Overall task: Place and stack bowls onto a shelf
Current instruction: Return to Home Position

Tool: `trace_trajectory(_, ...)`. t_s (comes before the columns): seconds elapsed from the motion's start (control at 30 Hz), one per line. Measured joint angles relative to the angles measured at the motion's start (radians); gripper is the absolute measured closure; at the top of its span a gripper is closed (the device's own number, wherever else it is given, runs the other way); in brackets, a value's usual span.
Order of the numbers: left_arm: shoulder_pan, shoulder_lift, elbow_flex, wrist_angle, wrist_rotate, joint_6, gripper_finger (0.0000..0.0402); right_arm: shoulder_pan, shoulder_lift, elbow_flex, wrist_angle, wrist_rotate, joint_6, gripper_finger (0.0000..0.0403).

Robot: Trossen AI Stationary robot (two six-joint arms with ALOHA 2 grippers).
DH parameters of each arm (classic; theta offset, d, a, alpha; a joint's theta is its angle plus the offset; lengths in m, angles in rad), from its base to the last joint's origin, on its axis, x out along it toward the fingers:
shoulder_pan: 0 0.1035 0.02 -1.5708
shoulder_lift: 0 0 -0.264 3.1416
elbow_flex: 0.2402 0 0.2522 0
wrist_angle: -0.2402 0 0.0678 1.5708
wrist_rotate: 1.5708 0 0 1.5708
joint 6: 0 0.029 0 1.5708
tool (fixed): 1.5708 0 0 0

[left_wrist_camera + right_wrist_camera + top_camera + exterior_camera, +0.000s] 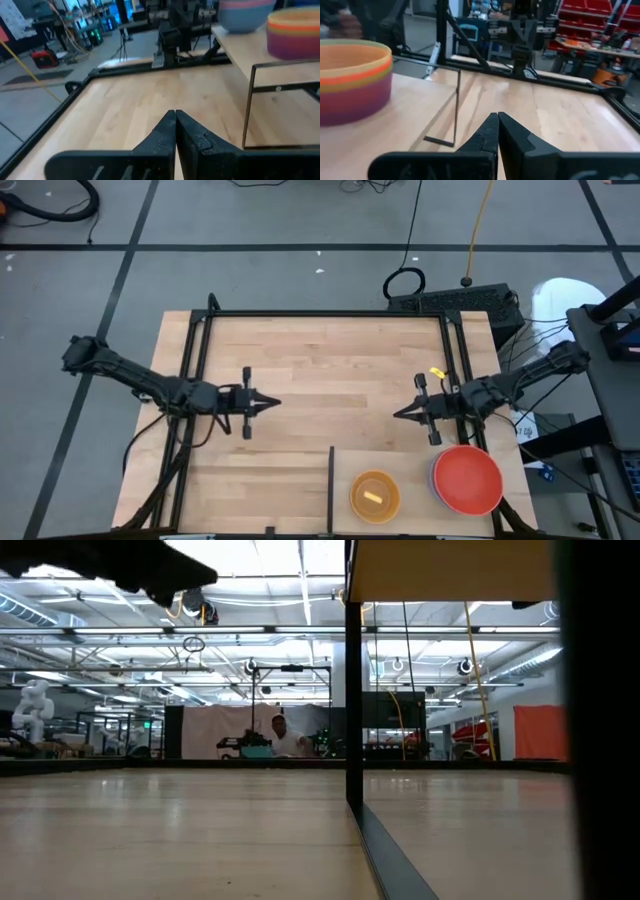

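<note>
While the left hand (272, 404) and right hand (400, 412) are held closed, a yellow-topped bowl stack (375, 496) and a larger red-topped stack (467, 480) are noted on the shelf (410, 470)

Holds left claw (272, 404) shut, both fingers (160, 135) pressed flat together into one sharp tip. Stretches left arm (140, 380) out behind that claw, low and nearly level, with the elbow raised far back of it. Holds right claw (398, 413) shut the same way, fingers (517, 137) meeting along their whole length. Runs right arm (520, 380) back from that claw in a matching low reach. Points each claw tip straight at the other, well apart, wrists level, cross-bars just behind the tips.
</note>
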Motion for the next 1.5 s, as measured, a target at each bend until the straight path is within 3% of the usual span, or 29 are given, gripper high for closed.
trace_trajectory(0.53,0.088,-0.248,-0.256,0.057,0.067,0.003,0.0394,-0.034,-0.060,-0.139,0.073,-0.068,0.015,0.0403)
trace_trajectory(0.93,0.126,-0.407,-0.389,0.054,0.119,-0.027,0.0394,-0.034,-0.097,-0.149,0.027,-0.069,0.000,0.0403)
trace_trajectory(1.23,0.121,-0.481,-0.423,0.018,0.120,-0.034,0.0394,-0.034,-0.107,-0.152,-0.004,-0.070,0.005,0.0403)
trace_trajectory(1.5,0.121,-0.484,-0.423,0.014,0.119,-0.030,0.0394,-0.034,-0.157,-0.271,0.134,-0.082,0.013,0.0403)
